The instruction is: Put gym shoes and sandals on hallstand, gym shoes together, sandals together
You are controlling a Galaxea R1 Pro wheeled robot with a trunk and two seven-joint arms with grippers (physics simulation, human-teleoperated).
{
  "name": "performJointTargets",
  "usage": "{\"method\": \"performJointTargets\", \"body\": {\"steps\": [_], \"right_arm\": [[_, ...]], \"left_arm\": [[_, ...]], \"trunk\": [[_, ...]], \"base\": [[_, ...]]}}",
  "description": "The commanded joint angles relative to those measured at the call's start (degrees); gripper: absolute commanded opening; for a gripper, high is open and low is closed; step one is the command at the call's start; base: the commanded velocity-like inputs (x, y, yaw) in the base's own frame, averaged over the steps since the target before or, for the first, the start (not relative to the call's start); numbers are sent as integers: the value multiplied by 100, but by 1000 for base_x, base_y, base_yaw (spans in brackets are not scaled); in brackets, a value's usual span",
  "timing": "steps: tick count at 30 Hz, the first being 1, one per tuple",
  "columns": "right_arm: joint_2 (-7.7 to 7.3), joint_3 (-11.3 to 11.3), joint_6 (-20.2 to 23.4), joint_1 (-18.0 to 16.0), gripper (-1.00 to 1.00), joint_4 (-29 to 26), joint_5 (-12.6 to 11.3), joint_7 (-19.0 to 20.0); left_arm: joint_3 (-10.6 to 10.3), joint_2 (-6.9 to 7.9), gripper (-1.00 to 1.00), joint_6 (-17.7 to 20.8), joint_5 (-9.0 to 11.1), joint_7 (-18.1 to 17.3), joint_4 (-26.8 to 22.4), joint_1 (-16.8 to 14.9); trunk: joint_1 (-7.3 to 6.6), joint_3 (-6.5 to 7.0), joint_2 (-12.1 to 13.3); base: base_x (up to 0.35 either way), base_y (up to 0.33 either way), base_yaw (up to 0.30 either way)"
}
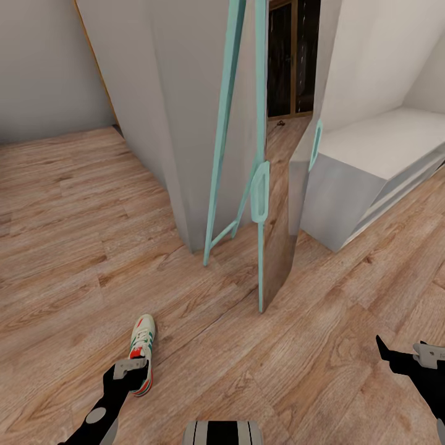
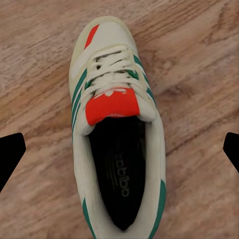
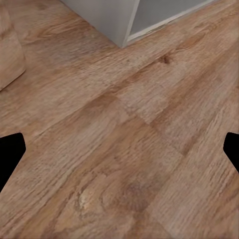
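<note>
Gym shoe [image 2: 117, 134] is being straddled on the corridor floor [image 1: 74, 235] by the left gripper [image 2: 119, 152], fingers spread wide either side (presumably lined up for a grasp). Right gripper [image 3: 119, 154] is being held released, empty, near the hallstand [image 1: 377, 161].

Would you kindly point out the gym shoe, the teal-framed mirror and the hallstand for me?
gym shoe [image 2: 117, 144]: left wrist view, on its dark insole.
teal-framed mirror [image 1: 260, 191]: head view, on the teal bracket on its frame edge.
hallstand [image 1: 371, 145]: head view, on its pale bench top.
</note>
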Motion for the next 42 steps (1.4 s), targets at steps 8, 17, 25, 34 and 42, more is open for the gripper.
{"method": "performJointTargets", "body": {"steps": [8, 17, 25, 34, 42], "right_arm": [[-1, -12, 32, -3, 100, -8, -2, 37], [1, -11, 32, -3, 100, -8, -2, 37], [4, -13, 32, -3, 100, -8, -2, 36], [5, -20, 32, -3, 100, -8, -2, 37], [-7, -23, 52, -3, 100, -255, -2, 37]], "left_arm": [[3, -3, 100, -246, 22, 19, 35, 22], [4, 0, 100, -420, 20, 22, 70, 24], [4, 2, 100, -444, 20, 22, 74, 24], [4, 2, 100, -452, 20, 22, 66, 20], [4, 2, 100, -453, 20, 22, 54, 16]], "trunk": [[-1, -16, -1], [12, -193, -8], [32, -440, -19], [50, -673, -28], [50, -693, -28]], "base": [[0, 0, 0], [0, 0, 0], [0, 0, 23], [0, 0, 18], [0, 0, 9]]}}
